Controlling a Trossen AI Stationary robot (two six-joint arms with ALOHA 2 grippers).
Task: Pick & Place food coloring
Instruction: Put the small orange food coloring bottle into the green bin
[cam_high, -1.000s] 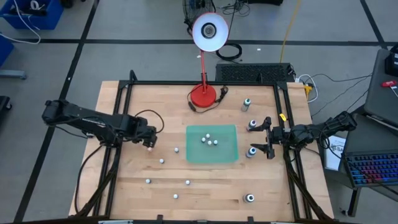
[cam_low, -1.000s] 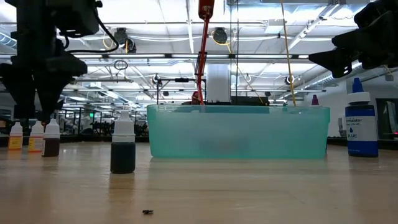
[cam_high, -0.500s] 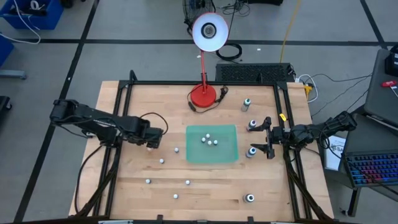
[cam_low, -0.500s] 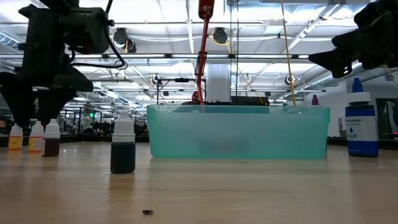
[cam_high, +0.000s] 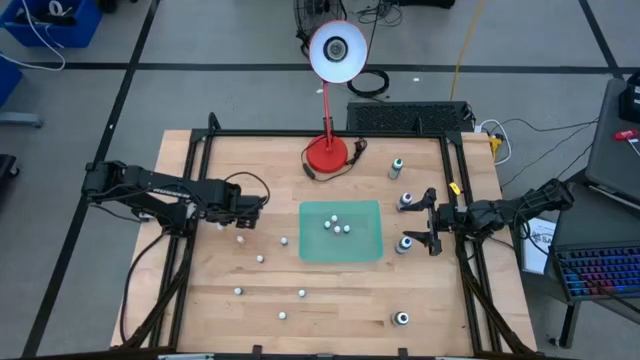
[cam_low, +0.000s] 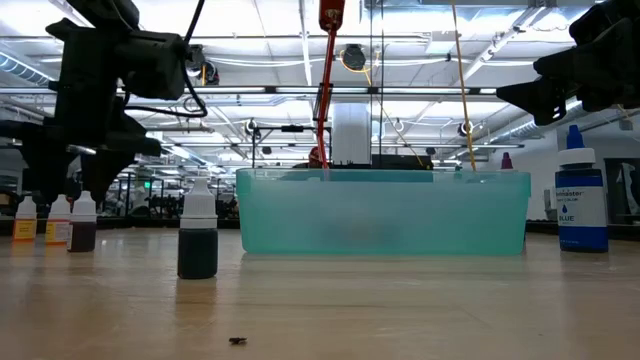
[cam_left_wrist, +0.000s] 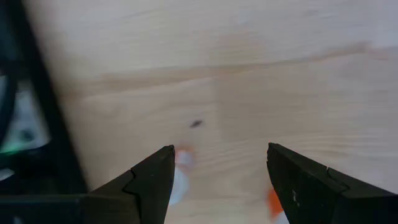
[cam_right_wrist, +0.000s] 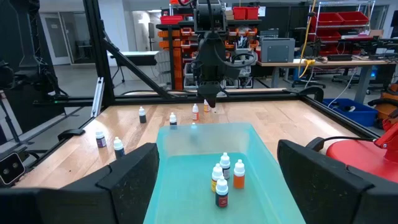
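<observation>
Item: my left gripper (cam_high: 243, 222), fingers parted, empty; small upright white-capped dropper bottles (cam_high: 240, 238) directly below it. Right arm farther off.

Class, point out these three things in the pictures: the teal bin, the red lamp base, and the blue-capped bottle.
Teal bin (cam_low: 384, 212), low view, front wall.
Lamp base (cam_high: 326, 154), high view, top of the red disc.
Blue-capped bottle (cam_low: 581, 205), low view, its label.

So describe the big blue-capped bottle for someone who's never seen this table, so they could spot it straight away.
Start at the teal bin in the middle of the table, seen from table height. To its right in that low view stands the blue bottle, alone on the wood. It is much taller than the small droppers, with a blue cap and a white label.
</observation>
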